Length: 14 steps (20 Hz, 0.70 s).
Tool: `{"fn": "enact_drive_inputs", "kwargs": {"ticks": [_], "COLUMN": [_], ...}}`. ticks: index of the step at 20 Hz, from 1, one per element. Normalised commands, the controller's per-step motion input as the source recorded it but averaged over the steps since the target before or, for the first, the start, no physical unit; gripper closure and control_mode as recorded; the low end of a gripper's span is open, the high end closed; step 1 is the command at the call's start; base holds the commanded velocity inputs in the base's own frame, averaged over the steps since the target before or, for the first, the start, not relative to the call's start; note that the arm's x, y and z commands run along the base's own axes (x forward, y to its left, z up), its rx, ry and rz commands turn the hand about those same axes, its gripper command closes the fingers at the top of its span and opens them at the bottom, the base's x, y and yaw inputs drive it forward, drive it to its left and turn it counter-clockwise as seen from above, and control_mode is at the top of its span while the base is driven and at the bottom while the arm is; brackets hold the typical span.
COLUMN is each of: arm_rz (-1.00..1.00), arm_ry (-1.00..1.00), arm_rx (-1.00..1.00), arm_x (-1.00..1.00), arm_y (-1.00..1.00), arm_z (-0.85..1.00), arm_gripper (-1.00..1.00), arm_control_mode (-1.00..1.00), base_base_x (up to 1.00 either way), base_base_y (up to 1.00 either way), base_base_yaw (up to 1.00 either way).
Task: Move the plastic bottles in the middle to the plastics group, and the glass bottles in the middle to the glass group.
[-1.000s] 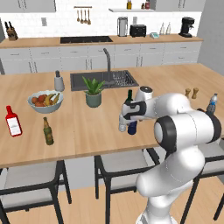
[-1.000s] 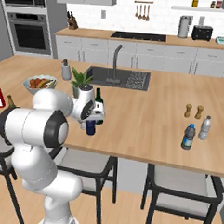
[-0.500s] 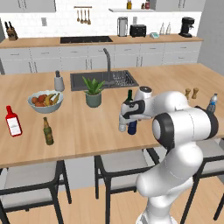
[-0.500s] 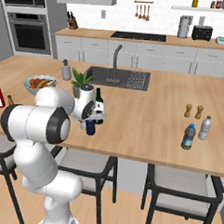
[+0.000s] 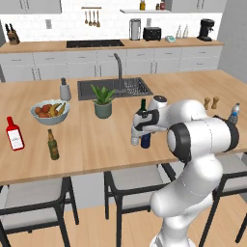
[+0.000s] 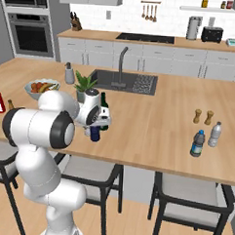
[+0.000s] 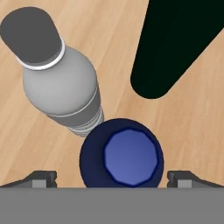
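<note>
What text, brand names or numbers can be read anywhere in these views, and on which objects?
No text can be read in any view.
red flask bottle: white label, no legible print at this size.
olive-brown bottle: yellowish label, too small to read.
water bottle: bluish label, blurred.
dark blue bottle, grey bottle and green bottle in the hand view: no lettering shows.

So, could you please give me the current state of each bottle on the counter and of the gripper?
gripper: open, straddling the dark blue bottle, not closed on it
dark blue bottle: upright, in the middle
grey bottle: upright, capped, beside the blue one
green bottle: upright, behind those two
red bottle: upright
olive bottle: upright, near the red one
water bottle: upright, capped
</note>
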Motion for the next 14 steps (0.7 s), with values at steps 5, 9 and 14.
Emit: {"fn": "enact_drive_inputs", "kwargs": {"ticks": [5, 9, 14], "arm_rz": [0.01, 0.0, 0.0], "arm_ry": [0.0, 0.0, 0.0], "arm_rx": [0.0, 0.0, 0.0], "arm_x": [0.0, 0.0, 0.03], "arm_y": [0.0, 0.0, 0.0], "arm_z": [-0.01, 0.0, 0.0], "arm_gripper": [-1.0, -1.0, 1.0], "arm_control_mode": [-1.0, -1.0, -1.0], "base_base_x": [0.0, 0.0, 0.0], "base_base_y": [0.0, 0.0, 0.0], "base_base_yaw": [0.0, 0.0, 0.0]}}
